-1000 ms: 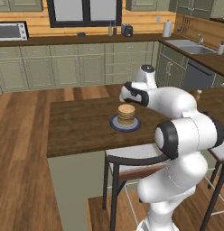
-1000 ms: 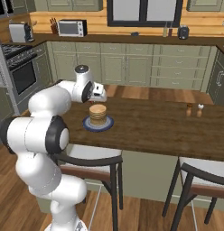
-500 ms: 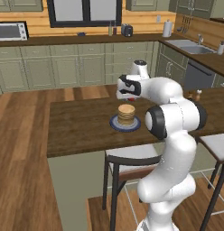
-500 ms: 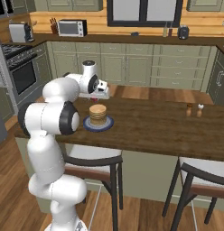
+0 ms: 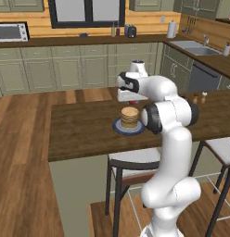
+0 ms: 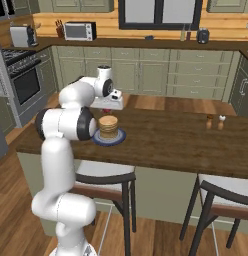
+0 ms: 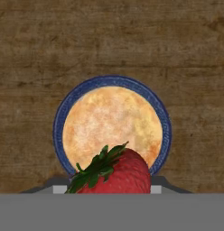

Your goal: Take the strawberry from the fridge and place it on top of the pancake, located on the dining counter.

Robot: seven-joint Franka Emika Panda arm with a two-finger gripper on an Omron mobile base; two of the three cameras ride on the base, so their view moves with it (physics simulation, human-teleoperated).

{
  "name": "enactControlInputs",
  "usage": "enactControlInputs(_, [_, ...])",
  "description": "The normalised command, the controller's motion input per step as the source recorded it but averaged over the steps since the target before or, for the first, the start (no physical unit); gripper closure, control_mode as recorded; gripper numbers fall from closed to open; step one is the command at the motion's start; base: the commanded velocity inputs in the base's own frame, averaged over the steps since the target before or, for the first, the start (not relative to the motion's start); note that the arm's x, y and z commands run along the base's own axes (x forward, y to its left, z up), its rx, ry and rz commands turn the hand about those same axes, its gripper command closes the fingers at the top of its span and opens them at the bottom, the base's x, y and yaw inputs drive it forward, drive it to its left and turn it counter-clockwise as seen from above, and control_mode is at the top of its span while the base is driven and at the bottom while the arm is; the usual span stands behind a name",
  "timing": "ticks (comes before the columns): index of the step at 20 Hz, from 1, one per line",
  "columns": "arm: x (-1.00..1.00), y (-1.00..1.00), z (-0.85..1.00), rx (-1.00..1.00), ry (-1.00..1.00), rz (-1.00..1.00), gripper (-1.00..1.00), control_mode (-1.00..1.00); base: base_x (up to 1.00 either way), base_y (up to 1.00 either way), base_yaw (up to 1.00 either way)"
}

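Dining counter (image 5: 84, 129): dark brown wood top over a plain grey-green base. Round blue-grey plate (image 5: 118, 127) sits flat on it near the front edge, carrying a stack of tan pancakes (image 5: 130, 116). From above, in the hand view, the pancakes sit centred in the plate's blue rim, bare wood all round. Salt and pepper shakers (image 6: 215, 121) stand together on the top, well apart from the plate, toward its right

- The dining counter (image 7: 112, 40) has a matt, grainy dark wood top.
- The pancake (image 7: 109, 124) looks soft, mottled tan.
- Its plate (image 7: 164, 118) is smooth blue-grey.
- The strawberry (image 7: 125, 176) is glossy red.
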Motion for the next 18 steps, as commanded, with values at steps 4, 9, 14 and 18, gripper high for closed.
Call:
enactControlInputs(4, [0.11, 0.0, -0.46, 0.0, 0.01, 0.0, 1.0, -1.0, 0.0, 0.0, 0.0])
enactControlInputs(9, [0.01, 0.0, -0.54, 0.0, 0.0, 0.0, 1.0, -1.0, 0.0, 0.0, 0.0])
enactControlInputs(14, [0.04, 0.0, -0.31, 0.0, -0.05, 0.0, 1.0, -1.0, 0.0, 0.0, 0.0])
enactControlInputs(18, [0.14, 0.0, -0.03, 0.0, 0.0, 0.0, 1.0, -1.0, 0.0, 0.0, 0.0])
